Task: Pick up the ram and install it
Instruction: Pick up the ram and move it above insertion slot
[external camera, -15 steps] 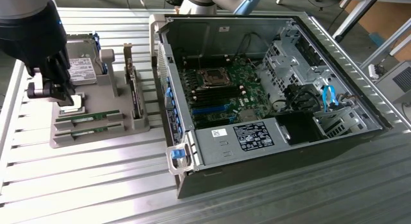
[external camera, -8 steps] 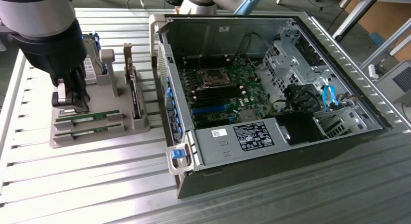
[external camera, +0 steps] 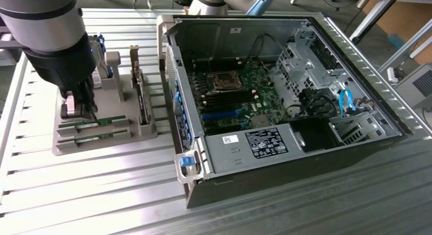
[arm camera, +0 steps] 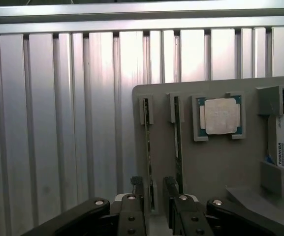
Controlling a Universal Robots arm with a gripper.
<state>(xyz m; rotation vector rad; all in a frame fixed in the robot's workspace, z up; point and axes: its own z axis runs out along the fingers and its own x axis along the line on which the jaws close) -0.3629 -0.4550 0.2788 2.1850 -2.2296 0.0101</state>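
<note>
Pincer [arm camera: 153, 195] is hanging released over the gray holder [arm camera: 215, 167] on the slatted counter [arm camera: 58, 123], its fingers straddling one end of the ram [arm camera: 147, 147]. Ram is standing on edge in the slot nearest the holder's rim, just beside a second green stick [arm camera: 178, 142].
</note>
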